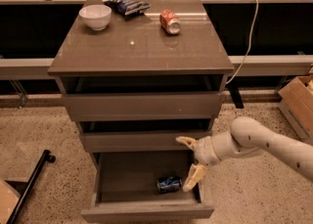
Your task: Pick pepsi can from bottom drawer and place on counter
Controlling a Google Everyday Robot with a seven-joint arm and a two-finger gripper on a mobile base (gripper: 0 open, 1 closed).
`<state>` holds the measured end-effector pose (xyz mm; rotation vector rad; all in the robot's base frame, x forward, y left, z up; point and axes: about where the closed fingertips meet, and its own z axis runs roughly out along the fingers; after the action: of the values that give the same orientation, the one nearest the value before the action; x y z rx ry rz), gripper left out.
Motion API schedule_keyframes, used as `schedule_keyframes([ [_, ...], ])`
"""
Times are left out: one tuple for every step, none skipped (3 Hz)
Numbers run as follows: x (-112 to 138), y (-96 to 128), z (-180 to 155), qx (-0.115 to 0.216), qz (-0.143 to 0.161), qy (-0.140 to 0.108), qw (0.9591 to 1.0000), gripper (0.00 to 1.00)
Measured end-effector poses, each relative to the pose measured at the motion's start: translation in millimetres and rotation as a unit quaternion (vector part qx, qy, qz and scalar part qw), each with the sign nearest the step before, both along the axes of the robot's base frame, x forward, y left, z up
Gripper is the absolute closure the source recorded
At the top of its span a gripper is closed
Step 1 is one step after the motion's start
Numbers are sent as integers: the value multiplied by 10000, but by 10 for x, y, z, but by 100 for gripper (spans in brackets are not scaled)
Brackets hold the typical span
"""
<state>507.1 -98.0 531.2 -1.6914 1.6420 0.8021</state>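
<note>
Your gripper (190,160) sits fingers apart at the open bottom drawer (146,213); lower finger looks just beside the pepsi can (168,184) lying inside, contact unclear.

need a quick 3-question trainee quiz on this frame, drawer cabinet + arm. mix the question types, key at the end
1. True or false: the pepsi can lies inside the open bottom drawer.
2. What colour is the can on the counter? A) blue B) orange-red C) green
3. Where is the gripper, and how are its fingers set?

Key
1. True.
2. B. The orange-red can lies on its side, with the white bowl and the snack bag to its left.
3. At the bottom drawer's right side, just right of the pepsi can, fingers open and not closed on it.
</note>
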Motion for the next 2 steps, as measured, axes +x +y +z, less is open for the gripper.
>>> schedule_keyframes([
  [35, 46, -387, 45, -23, 141, 9999, 0],
  [69, 164, -885, 140, 34, 316, 9994, 0],
])
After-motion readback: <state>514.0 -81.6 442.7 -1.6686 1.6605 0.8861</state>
